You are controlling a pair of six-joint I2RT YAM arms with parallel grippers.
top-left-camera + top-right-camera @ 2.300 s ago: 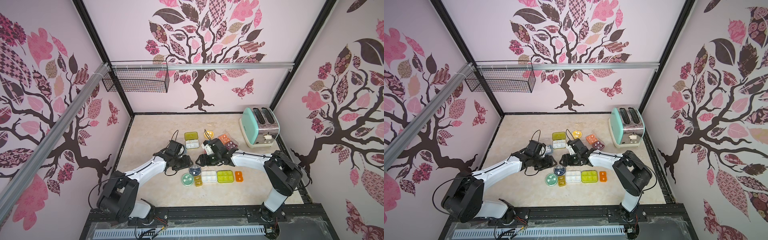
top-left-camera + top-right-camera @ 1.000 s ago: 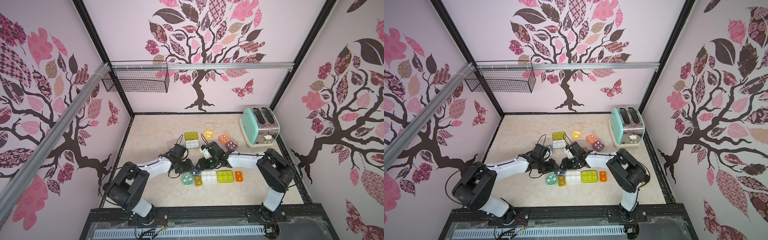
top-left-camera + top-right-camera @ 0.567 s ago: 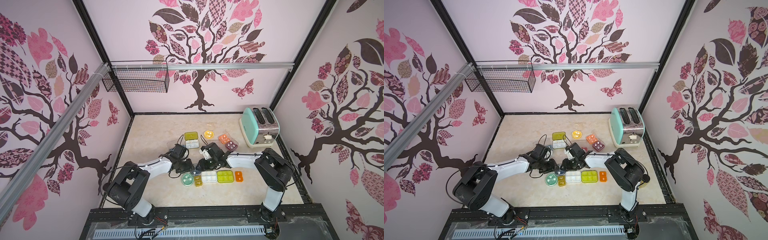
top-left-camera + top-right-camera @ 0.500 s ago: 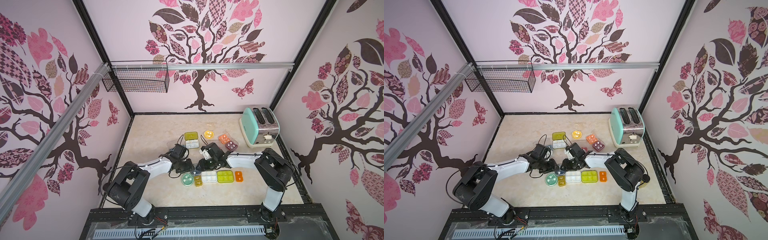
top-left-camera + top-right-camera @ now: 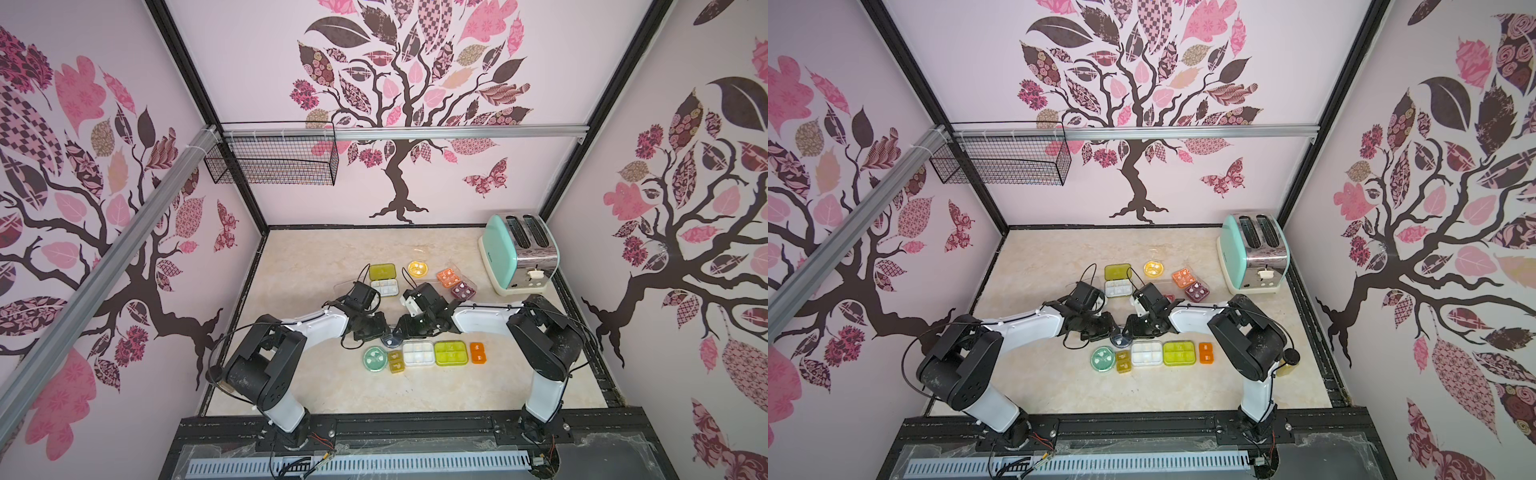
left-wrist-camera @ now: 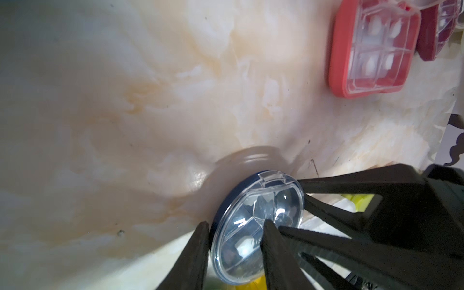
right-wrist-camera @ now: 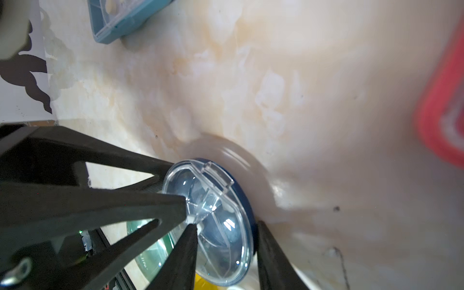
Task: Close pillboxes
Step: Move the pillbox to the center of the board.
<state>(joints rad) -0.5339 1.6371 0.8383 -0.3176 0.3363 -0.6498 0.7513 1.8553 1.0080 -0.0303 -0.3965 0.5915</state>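
Two-sided pinch now on the round navy plastic pillbox with clear domed lid (image 6: 256, 221). Versus a couple of seconds back: left gripper (image 6: 236, 226) and right gripper (image 7: 226, 224) no longer poised behind it, now down on it from opposite sides, jaws narrowed in. Left: clamped on the box, one finger (image 6: 195, 256) against the navy rim, its mate pressing the lid. Right: mirrored clamp, one finger (image 7: 271, 258) at the rim, its mate on the lid near centre. Same spot on the marble-look tabletop (image 5: 332, 257) as before: just behind the front row, between the round green translucent pillbox (image 5: 375, 358) and the white rectangular pillbox (image 5: 418, 353). Lid down on the base all round as far as visible, clear latch tab (image 6: 272, 178) at the edge; cannot tell whether snapped. Reads as the press-shut step on this one, near done pending a release check. Closed, by the look: front row, incl. lime rectangular pillbox (image 5: 451, 352) and small orange pillbox (image 5: 477, 352). Open, by the look: back group, clear lids flipped out by the round yellow pillbox (image 5: 417, 268) and the square orange pillbox (image 5: 447, 277). Likely next targets.
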